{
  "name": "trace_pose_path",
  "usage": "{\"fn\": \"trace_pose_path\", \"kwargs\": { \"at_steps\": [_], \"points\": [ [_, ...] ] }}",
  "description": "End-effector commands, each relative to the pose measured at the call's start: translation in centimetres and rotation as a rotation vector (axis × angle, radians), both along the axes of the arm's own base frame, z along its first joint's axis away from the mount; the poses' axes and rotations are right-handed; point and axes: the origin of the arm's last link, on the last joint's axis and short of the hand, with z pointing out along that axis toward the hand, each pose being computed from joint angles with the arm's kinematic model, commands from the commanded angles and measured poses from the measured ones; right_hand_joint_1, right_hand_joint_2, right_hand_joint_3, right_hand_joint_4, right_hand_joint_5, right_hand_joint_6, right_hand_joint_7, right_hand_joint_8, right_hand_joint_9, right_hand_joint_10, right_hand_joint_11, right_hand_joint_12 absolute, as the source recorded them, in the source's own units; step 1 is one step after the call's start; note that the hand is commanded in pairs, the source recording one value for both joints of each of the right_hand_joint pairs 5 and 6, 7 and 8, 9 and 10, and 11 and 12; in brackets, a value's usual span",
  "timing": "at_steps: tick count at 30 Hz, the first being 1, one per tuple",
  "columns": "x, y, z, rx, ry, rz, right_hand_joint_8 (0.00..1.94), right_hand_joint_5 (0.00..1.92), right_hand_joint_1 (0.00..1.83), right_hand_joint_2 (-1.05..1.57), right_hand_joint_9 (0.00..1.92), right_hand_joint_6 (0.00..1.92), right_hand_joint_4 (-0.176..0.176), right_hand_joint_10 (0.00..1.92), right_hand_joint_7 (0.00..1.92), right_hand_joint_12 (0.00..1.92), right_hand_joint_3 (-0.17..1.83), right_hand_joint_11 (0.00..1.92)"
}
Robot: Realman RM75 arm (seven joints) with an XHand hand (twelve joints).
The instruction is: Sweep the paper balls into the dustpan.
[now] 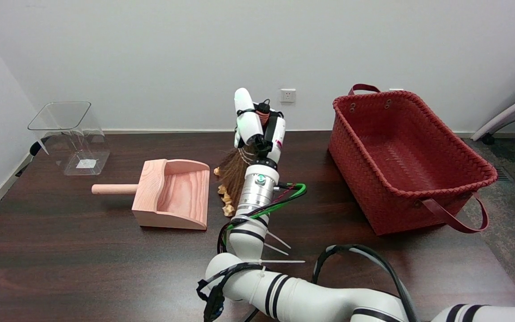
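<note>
The right hand (257, 129) grips the broom (235, 172), bristles angled down-left toward the dustpan (175, 194).

Pale, matt wooden dustpan (175, 194) with visible grain; left of it, a clear glossy plastic container (70, 136); right of it, a woven red basket (407, 158); beneath it, a dark polished table (83, 264).

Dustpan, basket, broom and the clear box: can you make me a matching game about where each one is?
Things:
1. dustpan
2. basket
3. broom
4. clear box

Places:
A. far left, by the wall
B. held by the robot hand
C. right side of the table
D. just left of the paper balls

Pairs: 1-D, 2-C, 3-B, 4-A
</note>
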Motion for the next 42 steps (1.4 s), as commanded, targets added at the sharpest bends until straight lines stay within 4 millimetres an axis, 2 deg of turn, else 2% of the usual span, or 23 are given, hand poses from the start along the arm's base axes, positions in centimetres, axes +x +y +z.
{"fn": "trace_pose_path", "kwargs": {
  "at_steps": [1, 11, 15, 27, 35, 42],
  "points": [
    [1.5, -0.2, -0.2, 0.061, -0.096, 0.121, 1.92, 1.92, 0.58, 1.57, 1.92, 1.92, 0.0, 1.92, 1.92, 1.92, -0.17, 1.92],
    [5.1, 2.5, 0.1, -0.096, 0.193, 0.038, 1.92, 1.92, 0.61, 1.57, 1.92, 1.92, 0.0, 1.92, 1.92, 1.92, -0.17, 1.92],
    [5.7, 3.1, 0.1, -0.133, 0.264, 0.003, 1.92, 1.92, 0.64, 1.57, 1.92, 1.92, 0.0, 1.92, 1.92, 1.92, -0.17, 1.92],
    [4.9, 5.0, -0.5, -0.208, 0.387, -0.151, 1.92, 1.92, 0.69, 1.57, 1.92, 1.92, 0.0, 1.92, 1.92, 1.92, -0.17, 1.92],
    [3.1, 5.9, -1.1, -0.217, 0.47, -0.177, 1.92, 1.92, 0.7, 1.57, 1.92, 1.92, 0.0, 1.92, 1.92, 1.92, -0.17, 1.92],
    [2.1, 7.1, -1.9, -0.302, 0.529, -0.212, 1.92, 1.92, 0.7, 1.57, 1.92, 1.92, 0.0, 1.92, 1.92, 1.92, -0.17, 1.92]
  ]
}}
